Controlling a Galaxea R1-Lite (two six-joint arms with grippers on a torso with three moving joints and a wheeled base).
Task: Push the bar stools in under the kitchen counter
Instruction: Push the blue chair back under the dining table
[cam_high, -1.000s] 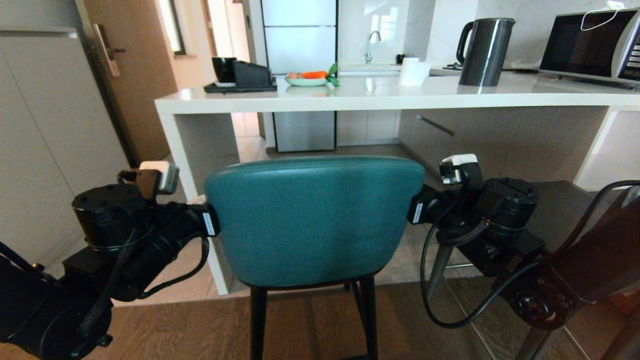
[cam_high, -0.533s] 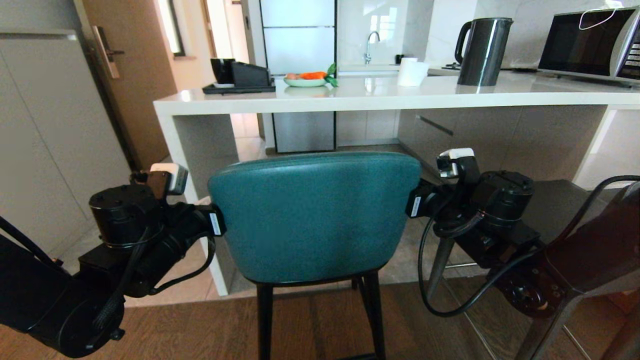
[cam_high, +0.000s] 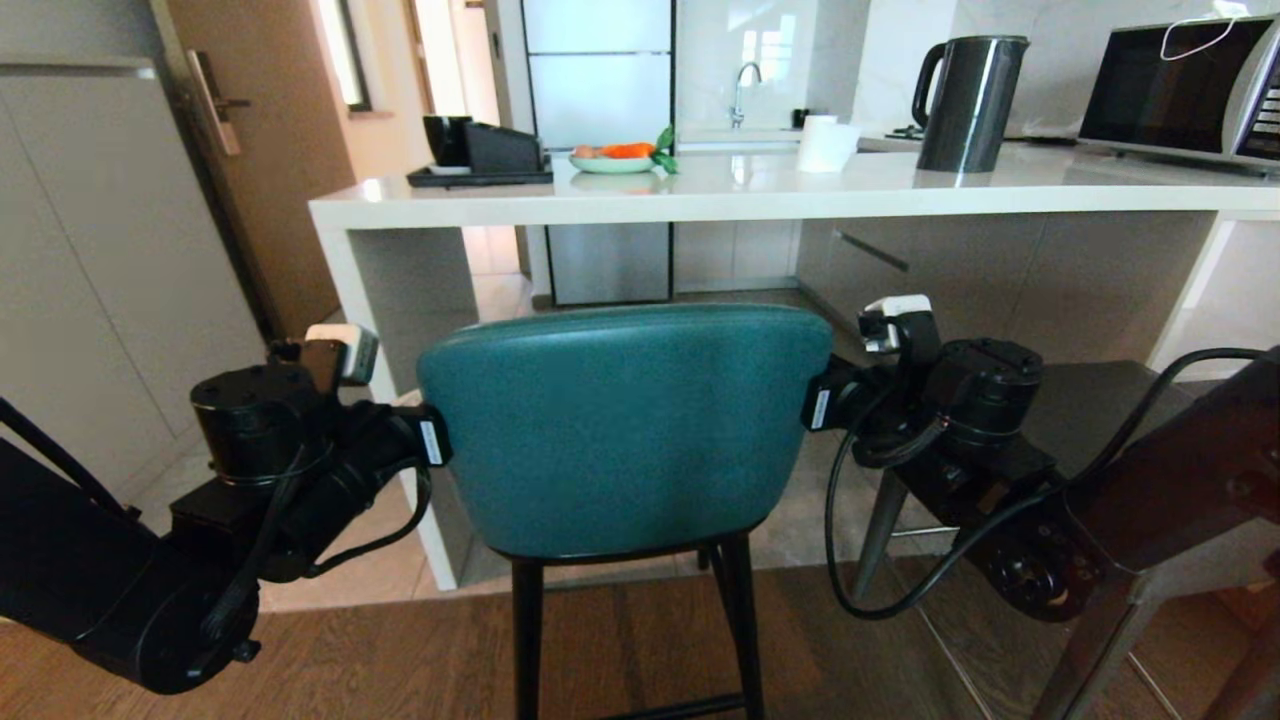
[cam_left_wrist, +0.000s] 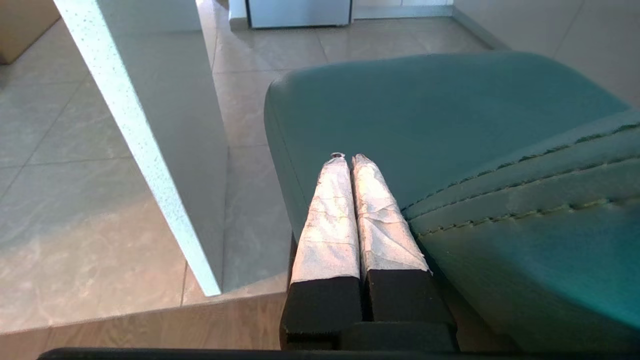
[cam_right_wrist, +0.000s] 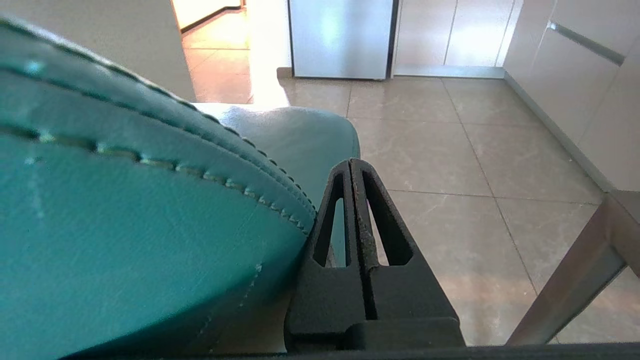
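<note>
**Teal stool flanked by both grippers at the desk**

No brand, label or writing can be read on any item; small white stickers are seen on both wrists, but their print is too small to make out.

Two stools are counted. The teal stool (cam_high: 625, 430) is set centrally before the white desk (cam_high: 780, 195), its back turned to the camera, its seat near the desk's slab end leg (cam_left_wrist: 150, 125) and not yet under the top. The grey stool (cam_high: 1110, 400) is seen only in part, to the right behind the right arm, with grey legs showing.

Two grippers are counted. The left gripper (cam_left_wrist: 345, 160) is laid against the left edge of the teal back, its two tape-wrapped jaws pressed together with nothing between them. The right gripper (cam_right_wrist: 352, 162) is laid against the right edge of the back, its two black jaws likewise pressed together and holding nothing.

On the desk are counted one dark kettle (cam_high: 965, 100), one microwave (cam_high: 1180, 90), one white paper roll (cam_high: 825, 145), one plate of vegetables (cam_high: 615, 158) and one black tray (cam_high: 480, 172) carrying dark containers. One fridge (cam_high: 600, 150) is seen beyond.
</note>
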